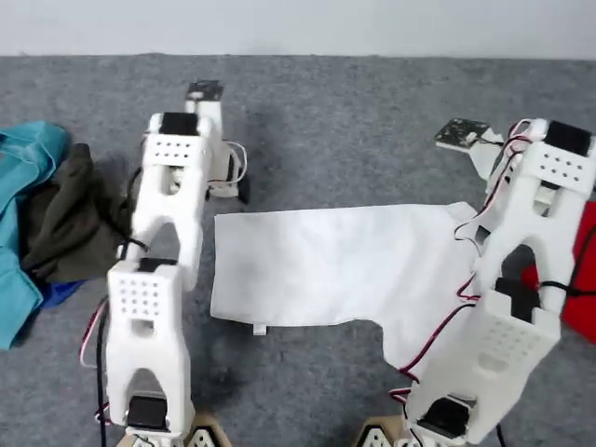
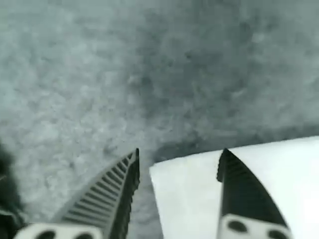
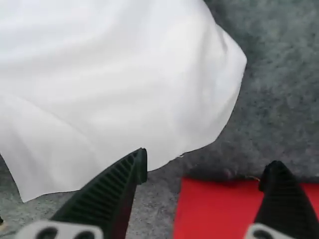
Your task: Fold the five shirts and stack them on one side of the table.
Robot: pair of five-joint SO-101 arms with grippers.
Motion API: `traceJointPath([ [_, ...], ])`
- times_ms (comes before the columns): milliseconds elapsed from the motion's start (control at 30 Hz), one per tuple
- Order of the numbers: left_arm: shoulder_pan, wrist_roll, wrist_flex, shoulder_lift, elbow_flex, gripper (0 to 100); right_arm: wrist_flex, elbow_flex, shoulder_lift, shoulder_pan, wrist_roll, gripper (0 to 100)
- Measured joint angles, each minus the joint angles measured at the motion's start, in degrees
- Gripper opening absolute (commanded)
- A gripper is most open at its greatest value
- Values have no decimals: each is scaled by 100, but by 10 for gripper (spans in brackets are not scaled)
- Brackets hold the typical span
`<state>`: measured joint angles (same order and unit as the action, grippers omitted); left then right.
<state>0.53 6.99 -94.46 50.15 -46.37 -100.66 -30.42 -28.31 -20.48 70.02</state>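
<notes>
White shirt [image 1: 335, 265] lies flat mid-desk [image 1: 354, 130]. The left wrist view shows the left gripper [image 2: 180, 152] partly open and empty, straddling its 10 o'clock corner. The right wrist view shows the right gripper [image 3: 208, 159] open, over a red shirt [image 3: 219, 209] at 3 o'clock. The high view adds crumpled shirts [image 1: 47, 214] at 9 o'clock.

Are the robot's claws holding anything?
No, nothing. The left gripper hangs open at a corner of the white shirt; the right gripper is open too.
</notes>
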Motion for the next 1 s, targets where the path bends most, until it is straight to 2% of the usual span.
traceJointPath([
  [133, -114, -237, -396, 1020, -1275, 244, 0, 0, 0, 0, 0, 365],
  [200, -229, -264, -431, 1178, -1503, 207, 0, 0, 0, 0, 0, 365],
  [300, -290, -334, -431, 1196, -1451, 114, 0, 0, 0, 0, 0, 365],
  [433, -79, -932, -431, 1187, -993, 24, 0, 0, 0, 0, 0, 365],
  [600, 273, -1319, -422, 1152, -677, 19, 0, 0, 0, 0, 0, 365],
  [1000, 281, -1380, -422, 1116, -571, 14, 0, 0, 0, 0, 0, 365],
])
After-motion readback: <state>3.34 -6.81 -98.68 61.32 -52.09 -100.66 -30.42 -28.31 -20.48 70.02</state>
